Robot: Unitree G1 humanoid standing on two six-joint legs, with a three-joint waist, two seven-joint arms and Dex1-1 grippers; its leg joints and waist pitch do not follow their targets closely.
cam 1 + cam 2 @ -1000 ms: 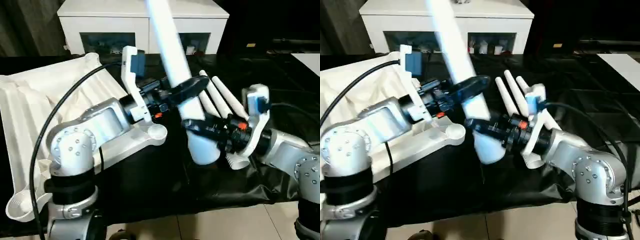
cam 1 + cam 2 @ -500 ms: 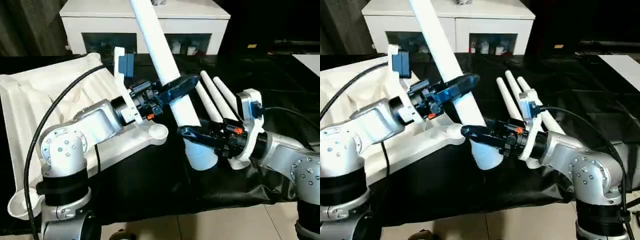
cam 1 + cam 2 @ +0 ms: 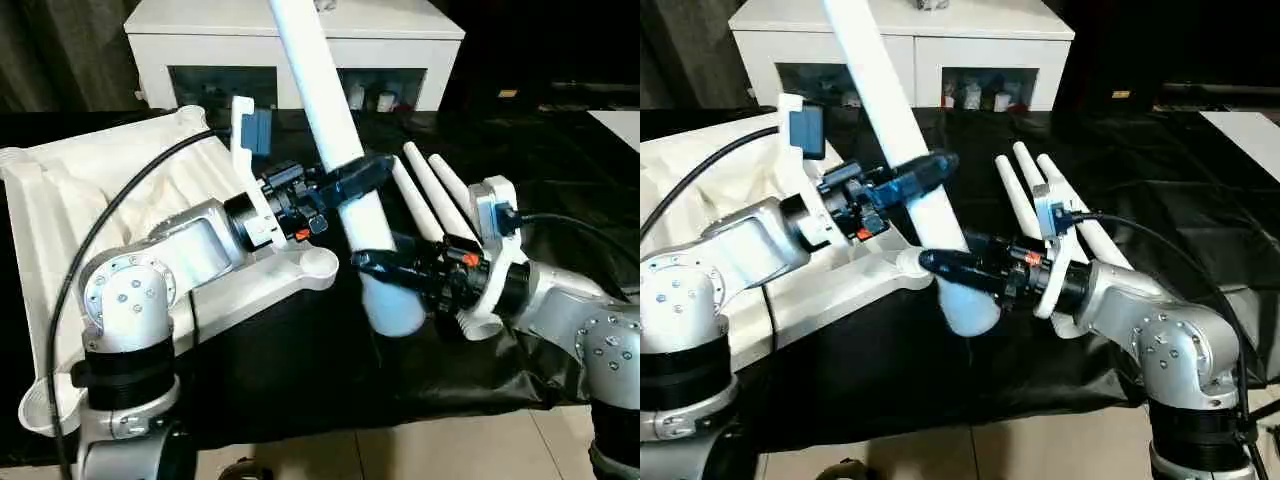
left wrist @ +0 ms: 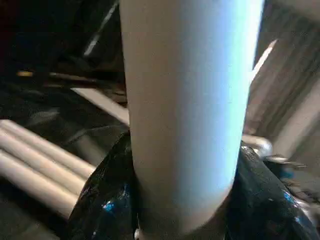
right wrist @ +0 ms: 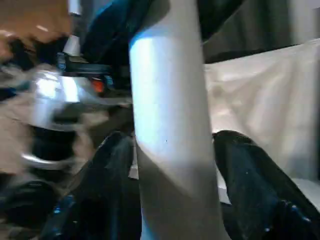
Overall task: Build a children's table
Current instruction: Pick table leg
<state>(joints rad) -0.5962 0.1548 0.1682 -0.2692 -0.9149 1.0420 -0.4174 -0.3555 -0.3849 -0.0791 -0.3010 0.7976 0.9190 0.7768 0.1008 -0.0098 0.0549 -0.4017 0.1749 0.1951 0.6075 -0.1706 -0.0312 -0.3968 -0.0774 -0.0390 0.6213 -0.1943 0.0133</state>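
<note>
Between the 2 grippers, 1 white leg point(image 3: 335, 130) stands tilted, its upper end leaning away toward the low cabinet point(image 3: 295, 40) and its wide lower end point(image 3: 392, 305) hanging just above the black cloth point(image 3: 300, 370). The left gripper point(image 3: 345, 180) is clamped around the leg at mid-length; the left wrist view shows both black fingers point(image 4: 100, 195) pressed against the tube. The right gripper point(image 3: 385, 265) sits lower, near the wide end, and its fingers point(image 5: 250, 175) straddle the leg with a visible gap on each side, so it is loosened rather than gripping. The tabletop point(image 3: 90, 200) lies ribbed side up beside the left arm, with a corner socket point(image 3: 315, 263) just beside the leg's lower end. 3 spare legs point(image 3: 435, 195) lie on the cloth behind the right gripper. The leg appears to be hollow plastic: light, stiff and smooth, so likely to slip or pivot under 1 grip. The best hold is around the round shaft near the middle, with a second hold close to the wide end for steering. Compared with 1 second ago, the left fingers have closed onto the shaft, the right fingers have eased off, and the leg leans further toward the left arm.
</note>
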